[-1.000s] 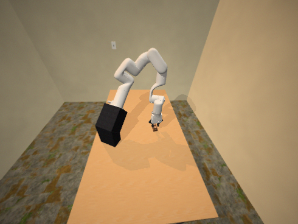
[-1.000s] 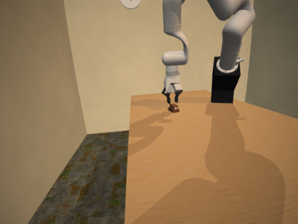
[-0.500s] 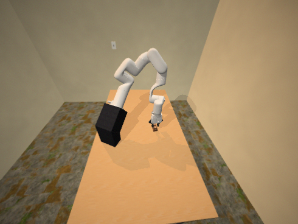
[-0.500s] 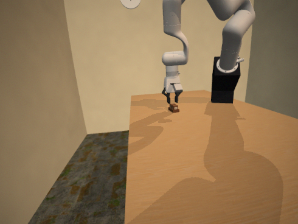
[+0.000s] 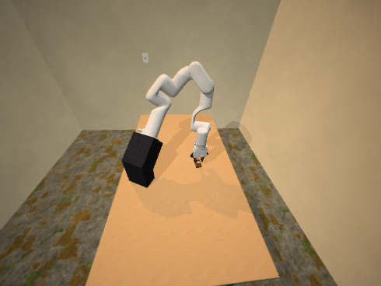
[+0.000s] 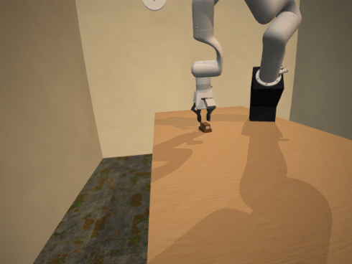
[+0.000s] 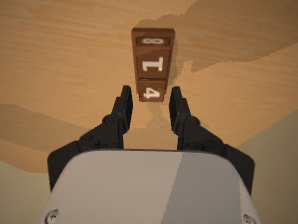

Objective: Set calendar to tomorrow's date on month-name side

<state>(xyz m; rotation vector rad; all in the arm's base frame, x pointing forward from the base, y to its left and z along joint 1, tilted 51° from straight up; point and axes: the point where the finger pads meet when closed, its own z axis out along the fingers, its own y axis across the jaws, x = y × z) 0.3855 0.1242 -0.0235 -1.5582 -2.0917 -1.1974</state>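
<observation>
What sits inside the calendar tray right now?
In the tray, two brown cubes stand side by side, top faces showing 1 and 4; an 8 shows beyond them. The open gripper hovers above, holding nothing. The tray floor is covered.

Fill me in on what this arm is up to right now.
The white arm holds its gripper just above a small wooden block calendar near the table's far edge. In the wrist view the fingers stand partly open on either side of the nearest cube, whose top shows a 4; they hold nothing. The next cube's top shows a 1, and an 8 shows on the far end. Both cubes sit in the tray, and nothing has been lifted.
</observation>
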